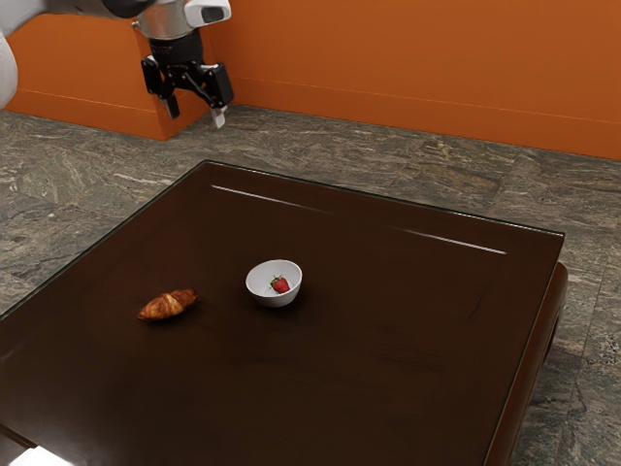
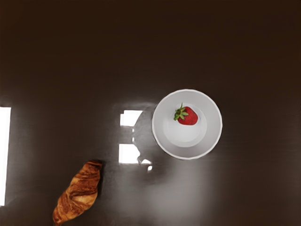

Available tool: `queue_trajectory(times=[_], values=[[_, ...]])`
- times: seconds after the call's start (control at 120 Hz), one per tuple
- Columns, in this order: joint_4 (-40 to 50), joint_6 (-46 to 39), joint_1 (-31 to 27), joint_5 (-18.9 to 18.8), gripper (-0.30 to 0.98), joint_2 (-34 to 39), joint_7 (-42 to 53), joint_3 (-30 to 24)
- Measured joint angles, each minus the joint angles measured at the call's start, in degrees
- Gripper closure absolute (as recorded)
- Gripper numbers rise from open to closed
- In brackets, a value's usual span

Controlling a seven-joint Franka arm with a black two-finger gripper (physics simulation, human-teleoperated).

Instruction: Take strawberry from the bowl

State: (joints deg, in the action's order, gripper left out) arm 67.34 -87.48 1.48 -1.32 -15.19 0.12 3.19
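Two fingers (image 1: 218,117) stand wide apart on the empty claw (image 1: 195,111).

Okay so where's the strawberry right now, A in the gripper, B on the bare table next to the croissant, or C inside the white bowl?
C: the strawberry lies inside the white bowl, with the gripper up above and away from it.

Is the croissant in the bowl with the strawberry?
No, the croissant lies on the tabletop, apart from the white bowl that holds the strawberry.
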Motion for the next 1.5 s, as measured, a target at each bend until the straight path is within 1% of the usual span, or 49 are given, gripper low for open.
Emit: queue_trajectory(times=[0.125,0.2,0.267,0.383,0.458,0.55,0.592,0.667,0.825,0.942,1.075,1.133,1.325,1.5], values=[[-0.05,0.19,0.0,0.02,0.0,0.0,-0.02,-0.05],[0.05,-1.05,-0.08,1.37,0.0,-1.05,-2.89,-1.23],[0.12,-6.14,0.2,0.78,0.0,-6.3,-6.85,-2.16],[-0.15,-15.94,0.09,0.09,0.0,-16.47,-12.69,-2.13],[-0.32,-21.65,0.02,0.08,0.0,-20.45,-16.3,-2.31],[0.34,-26.46,0.17,2.45,0.0,-23.27,-21.31,-2.51],[1.89,-28.1,0.18,3.78,0.0,-23.64,-23.38,-2.5],[8.24,-32.18,0.19,6.42,0.0,-22.44,-26.7,-2.4],[11.68,-37.34,0.24,9.44,0.0,-22.06,-32.72,-2.48],[16.85,-38.15,0.27,10.33,0.0,-19.45,-37.17,-2.18],[20.96,-35.92,0.28,10.28,0.01,-17.19,-41.84,-0.84],[22.23,-35.29,0.27,10.08,0.05,-17.02,-43.6,-0.59],[22.56,-34.31,0.94,9.78,0.31,-18.06,-48.46,-0.54],[21.72,-35.58,1.07,9.96,0.43,-20.17,-51.84,-0.76]])
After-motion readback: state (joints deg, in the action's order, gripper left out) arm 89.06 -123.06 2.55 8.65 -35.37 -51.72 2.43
